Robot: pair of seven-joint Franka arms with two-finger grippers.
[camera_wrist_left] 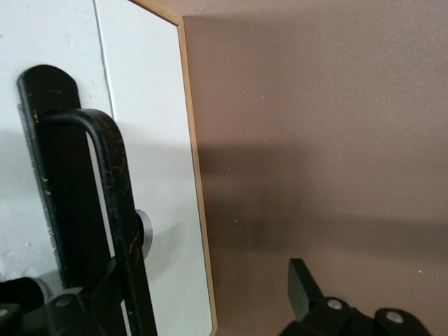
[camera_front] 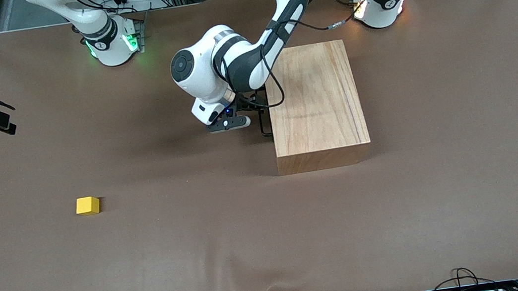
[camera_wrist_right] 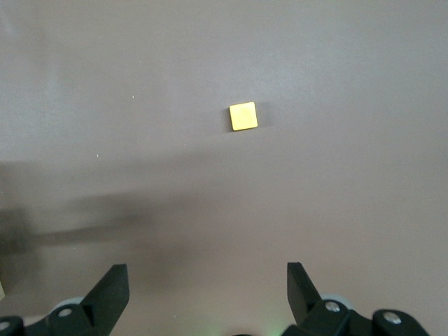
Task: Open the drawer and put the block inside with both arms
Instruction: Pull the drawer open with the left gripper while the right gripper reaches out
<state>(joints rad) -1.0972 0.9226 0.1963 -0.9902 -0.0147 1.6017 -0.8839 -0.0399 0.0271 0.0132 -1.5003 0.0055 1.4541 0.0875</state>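
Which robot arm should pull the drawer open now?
The left one, probably. The left gripper is open right at the drawer's black handle, while the right gripper is up over the yellow block.

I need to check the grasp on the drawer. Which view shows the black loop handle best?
The left wrist view: the handle takes up its left third, standing against the drawer's white front. The front view shows only a sliver beside the left gripper. The right wrist view shows none, just the block.
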